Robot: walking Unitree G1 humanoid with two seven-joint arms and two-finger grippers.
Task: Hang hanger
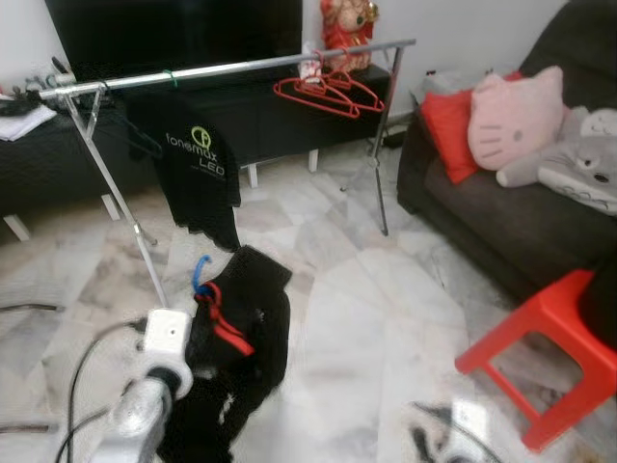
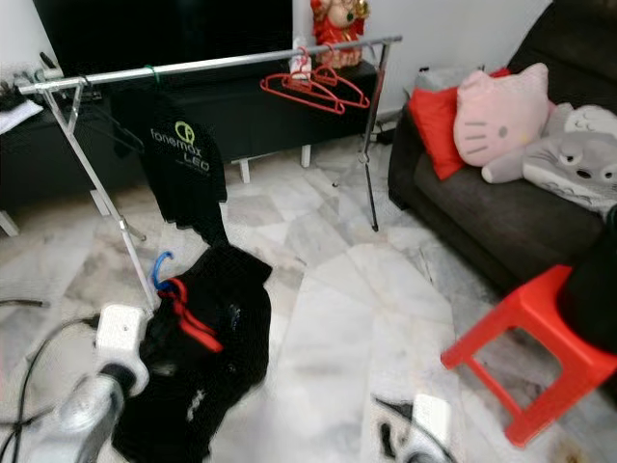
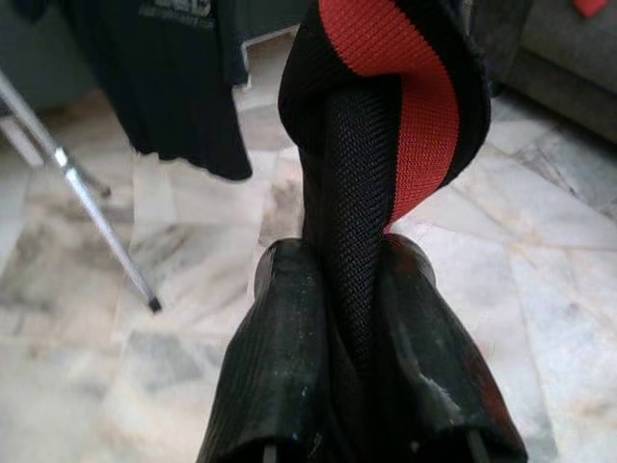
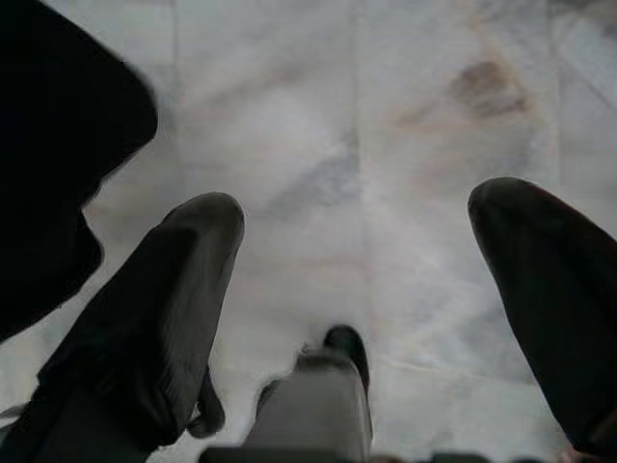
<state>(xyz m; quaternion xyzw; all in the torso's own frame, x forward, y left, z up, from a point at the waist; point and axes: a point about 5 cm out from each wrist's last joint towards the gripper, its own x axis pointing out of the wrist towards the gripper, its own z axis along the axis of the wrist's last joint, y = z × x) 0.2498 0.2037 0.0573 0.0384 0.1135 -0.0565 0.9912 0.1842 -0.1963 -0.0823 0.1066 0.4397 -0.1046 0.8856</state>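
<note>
Hanger with a blue hook (image 1: 201, 273) sits inside a black garment with red trim (image 1: 241, 328), which hangs low over the white marble floor (image 1: 366, 318), at the left part of the room. The left gripper (image 3: 362, 289) holds this garment: its two black fingers (image 3: 280, 357) are closed narrow on a twisted fold of black and red fabric. Behind it stands a silver metal clothes rail (image 1: 231, 68) on thin crossed legs. A black T-shirt with a green logo (image 1: 198, 169) hangs on the left half of the rail, and several empty red plastic hangers (image 1: 323, 92) hang near its right end. Behind the rail is a low black TV cabinet (image 1: 260, 116). More to the right, the right gripper (image 4: 362, 280) hangs low over the floor with its fingers spread wide and nothing between them. At the far right stand a red plastic stool (image 1: 549, 357) and a dark sofa (image 1: 501, 222) with a red cushion (image 1: 448, 130), a pink cat-face pillow (image 1: 516, 116) and a grey plush toy (image 1: 583, 159).
</note>
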